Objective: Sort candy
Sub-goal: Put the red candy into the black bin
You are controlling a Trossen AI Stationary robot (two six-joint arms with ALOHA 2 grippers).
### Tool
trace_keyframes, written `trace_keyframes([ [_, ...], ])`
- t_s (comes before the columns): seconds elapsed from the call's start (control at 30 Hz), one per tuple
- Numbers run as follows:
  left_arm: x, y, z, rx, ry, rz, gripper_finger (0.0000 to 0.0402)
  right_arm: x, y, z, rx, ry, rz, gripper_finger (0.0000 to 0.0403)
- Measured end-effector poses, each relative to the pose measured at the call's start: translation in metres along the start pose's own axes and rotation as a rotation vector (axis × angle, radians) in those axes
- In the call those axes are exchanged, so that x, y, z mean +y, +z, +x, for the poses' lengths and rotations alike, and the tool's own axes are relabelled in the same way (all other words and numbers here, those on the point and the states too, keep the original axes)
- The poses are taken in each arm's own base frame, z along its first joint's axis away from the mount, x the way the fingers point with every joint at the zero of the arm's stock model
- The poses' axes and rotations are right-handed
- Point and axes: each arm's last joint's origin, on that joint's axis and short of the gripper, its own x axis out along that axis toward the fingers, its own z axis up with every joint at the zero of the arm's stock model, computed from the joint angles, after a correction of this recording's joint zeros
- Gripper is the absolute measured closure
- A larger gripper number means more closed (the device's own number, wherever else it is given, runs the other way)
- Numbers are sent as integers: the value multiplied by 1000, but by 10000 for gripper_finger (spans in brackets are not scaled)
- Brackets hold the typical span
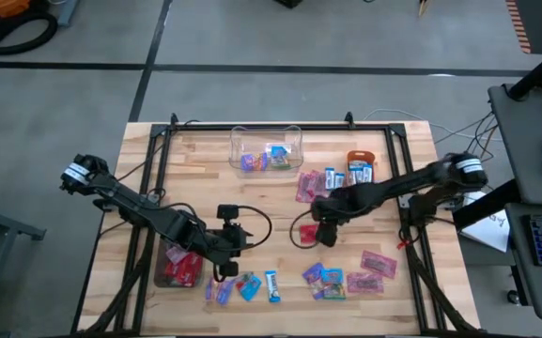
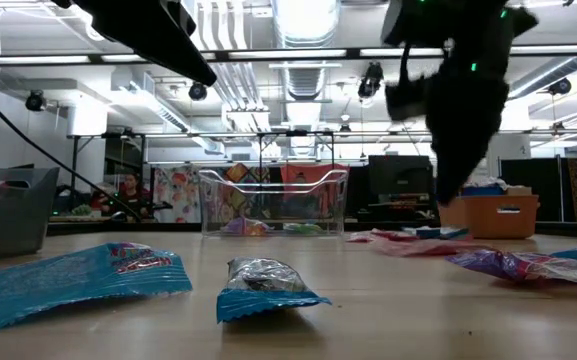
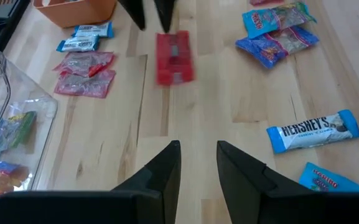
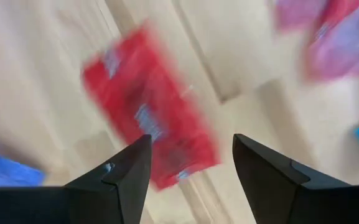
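Above mid-bench, right gripper (image 1: 325, 232) hovering with fingers spread wide over a red candy packet (image 1: 307, 234), left gripper (image 1: 234, 239) waiting nearby, fingers slightly parted, grasping nothing.

The tabletop (image 1: 280, 202) is showing pale, matt wood planks with visible grain. Beside the clear, glossy plastic box (image 1: 266, 148) at its far edge, the candy (image 3: 315, 130) is gleaming in shiny, crinkled foil wrappers. A red packet (image 3: 173, 57) near the box is looking smooth and glossy.
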Motion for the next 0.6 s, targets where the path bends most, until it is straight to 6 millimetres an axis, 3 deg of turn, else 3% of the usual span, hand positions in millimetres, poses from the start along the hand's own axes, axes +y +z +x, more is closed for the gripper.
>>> trace_keyframes([
  [0.1,0,0,0,-5,-1,-3,315,3,-4,-17,-76,-9,-76,188],
  [0.23,0,1,0,-8,-2,-4,315,11,-16,-22,-114,-3,-361,188],
  [0.33,0,1,0,-13,-3,-7,315,15,-23,-16,-132,13,-463,188],
  [0.6,-1,2,0,-21,-5,-6,315,21,-34,10,-200,56,-484,188],
])
